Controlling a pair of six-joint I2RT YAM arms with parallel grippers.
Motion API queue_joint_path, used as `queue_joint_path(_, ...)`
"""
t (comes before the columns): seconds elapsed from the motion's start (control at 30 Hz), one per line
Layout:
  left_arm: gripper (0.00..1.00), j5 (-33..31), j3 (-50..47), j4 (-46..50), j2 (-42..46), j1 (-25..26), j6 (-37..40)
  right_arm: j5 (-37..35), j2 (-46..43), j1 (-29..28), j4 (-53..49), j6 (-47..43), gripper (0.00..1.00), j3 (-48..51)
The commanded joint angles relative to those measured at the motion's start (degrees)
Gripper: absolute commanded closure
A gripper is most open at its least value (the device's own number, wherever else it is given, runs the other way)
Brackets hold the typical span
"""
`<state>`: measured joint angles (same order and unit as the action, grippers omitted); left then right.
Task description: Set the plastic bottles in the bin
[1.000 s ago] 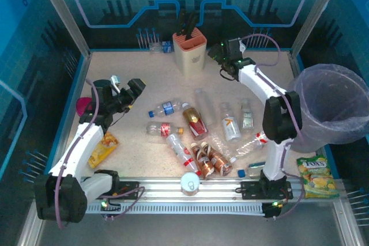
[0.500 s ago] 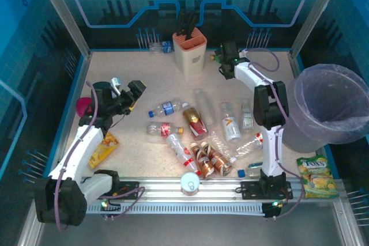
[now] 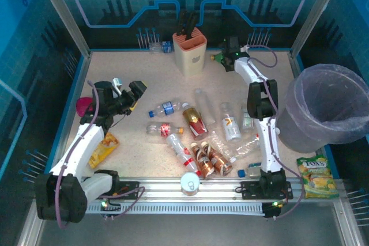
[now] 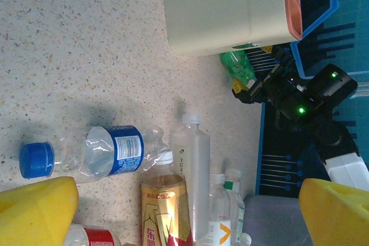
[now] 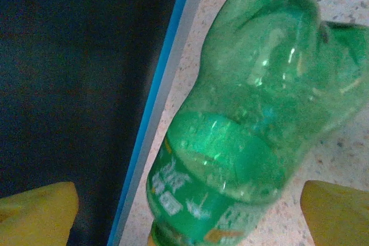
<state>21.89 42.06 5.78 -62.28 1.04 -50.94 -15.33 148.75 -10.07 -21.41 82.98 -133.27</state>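
The right tool [image 3: 228, 56], fingers apart, has a green bottle [image 5: 242, 113] between them by the table's [image 3: 115, 61] far blue rim, near the knife block [image 3: 189, 50]. The left tool [image 3: 128, 89] hangs wide apart. Other bottles [image 3: 199, 133] lie mid-table, and the bin [image 3: 305, 131] stands at the right.

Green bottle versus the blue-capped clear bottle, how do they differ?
The green bottle is tinted green; the blue-capped bottle is clear with a blue label. The green bottle lies by the table's far edge, the blue-capped bottle mid-table next to other bottles. The open right gripper straddles the green bottle; no gripper is around the blue-capped one. Both lie on their sides.
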Motion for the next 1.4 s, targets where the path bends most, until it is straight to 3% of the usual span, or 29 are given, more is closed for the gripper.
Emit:
queue_joint_path(0.0, 0.01, -1.02, 1.46, 0.4, -0.78, 0.19, -0.12, -0.6, 4.53, 0.65, -10.04, 0.36, 0.0, -8.54)
queue_joint_path(0.23, 0.01, -2.33, 1.28, -0.9, -1.98, 0.19, -1.04, 1.23, 7.08, 1.73, -9.74, 2.1, 0.02, -9.59)
queue_joint_path(0.57, 0.01, -2.92, 1.05, -1.51, -3.3, 0.05, -2.13, 2.9, 8.5, 2.92, -9.27, 0.35, 0.31, -8.48)
queue_joint_path(0.83, 0.01, -2.8, 1.58, -1.69, -4.12, 0.02, -2.24, 2.51, 0.9, 3.89, -3.78, -5.78, 0.47, 0.29)
queue_joint_path(1.23, 0.01, -2.82, 1.64, -1.45, -1.99, 0.19, -2.68, 0.65, -23.36, 2.64, 4.58, -20.95, 0.51, 21.14)
queue_joint_path(1.37, 0.01, -3.32, 1.05, -1.24, -1.28, 0.37, -2.28, -0.09, -25.75, 2.54, 5.77, -19.97, 0.35, 24.32)
